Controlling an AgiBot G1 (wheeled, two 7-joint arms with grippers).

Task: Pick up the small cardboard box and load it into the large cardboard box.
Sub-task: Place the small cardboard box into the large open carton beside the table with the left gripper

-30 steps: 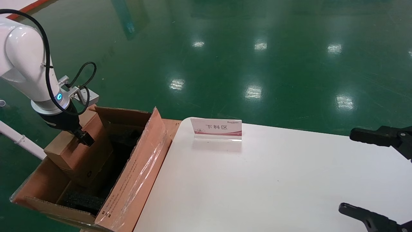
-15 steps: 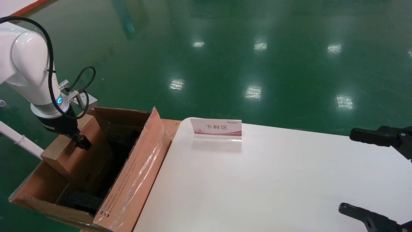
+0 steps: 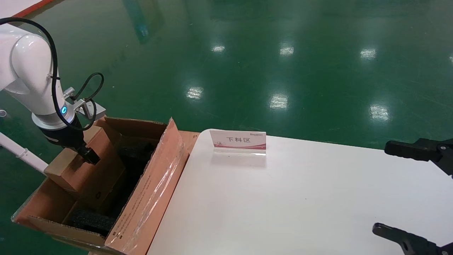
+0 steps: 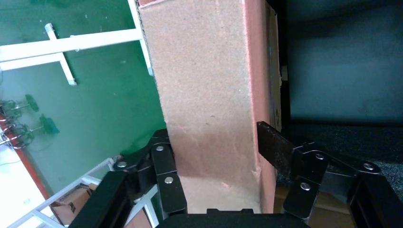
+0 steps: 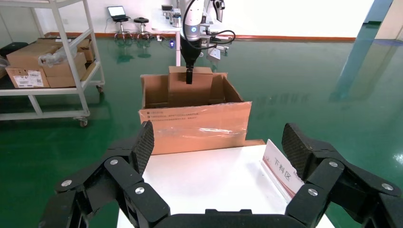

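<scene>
The small cardboard box [image 3: 95, 173] stands tilted inside the large cardboard box [image 3: 155, 180], leaning on its left wall above the black foam [image 3: 90, 219]. My left gripper [image 3: 83, 153] is opening at the small box's upper end. In the left wrist view the fingers [image 4: 164, 161] are on both sides of the small box [image 4: 209, 95], with my left gripper [image 4: 216, 147] around it. The right wrist view shows the large box [image 5: 195, 126], the small box [image 5: 199, 88] and my left gripper [image 5: 189, 76]. My right gripper [image 3: 381, 187] hangs open and empty over the table's right end; it also shows in its own view [image 5: 218, 135].
The large box stands on the green floor against the left end of the white table [image 3: 283, 198]. A small sign [image 3: 238, 141] stands at the table's far edge, also in the right wrist view [image 5: 280, 171]. A shelf cart [image 5: 47, 71] with cartons stands beyond.
My left gripper has started to open around the small box. The right arm has not moved.
</scene>
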